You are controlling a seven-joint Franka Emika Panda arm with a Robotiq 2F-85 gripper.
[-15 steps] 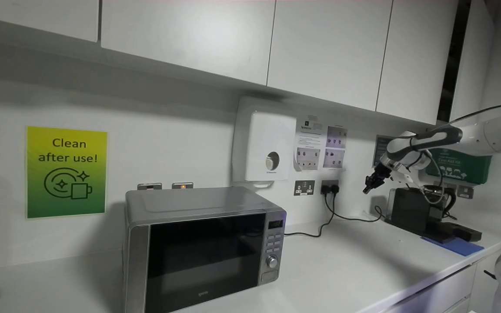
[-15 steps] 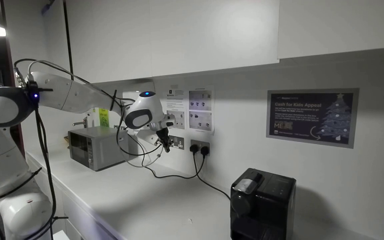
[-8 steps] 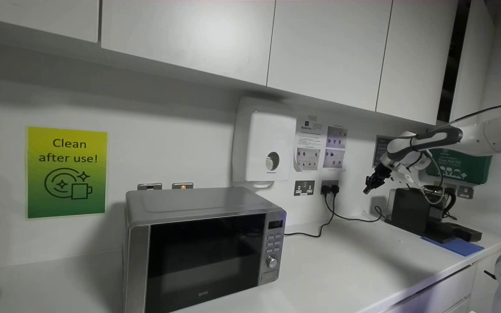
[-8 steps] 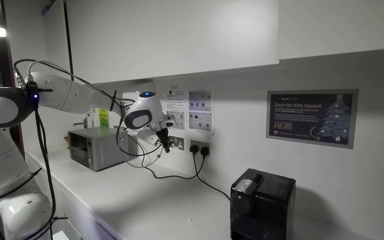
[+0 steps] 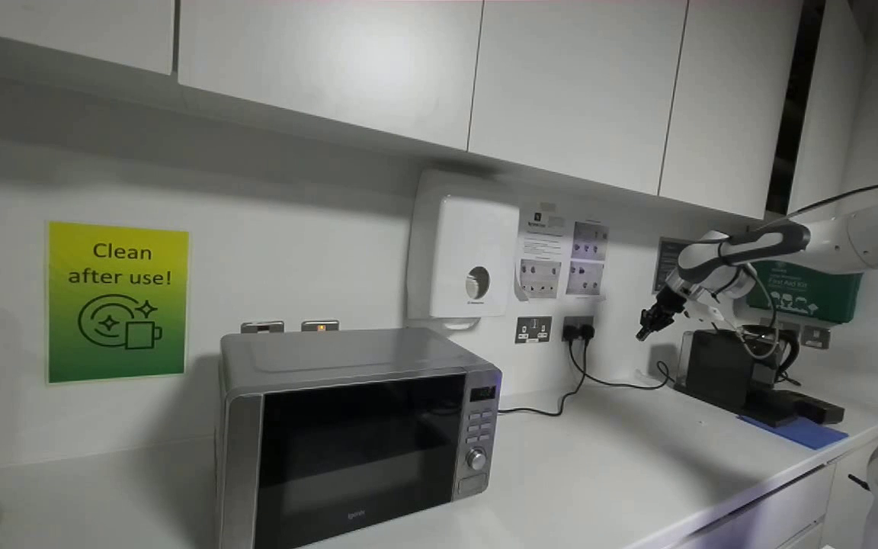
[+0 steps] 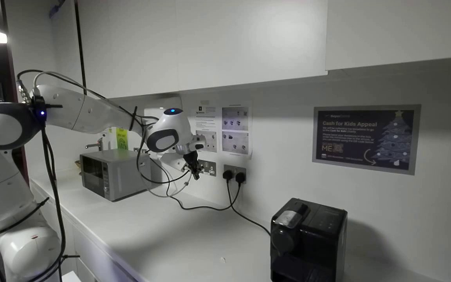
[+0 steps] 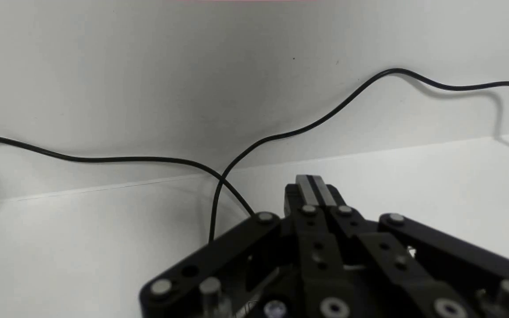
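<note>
My pincer (image 7: 313,187) is fully closed, with its tips together, and it has hold of nothing. It hangs above the white worktop (image 7: 435,176), without contact that I can see. Nearest are two black power cables (image 7: 135,159), crossing near the foot of the wall (image 7: 104,66). Their plugs (image 6: 228,175) sit in the socket. By my judgement, no gripping is done; any handling of the cables is left undone.

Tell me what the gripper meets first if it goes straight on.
Most likely the white counter, near the foot of the wall, toward which the gripper points down; a black cable lies close to that line and could be touched first, as depth is hard to judge.
</note>
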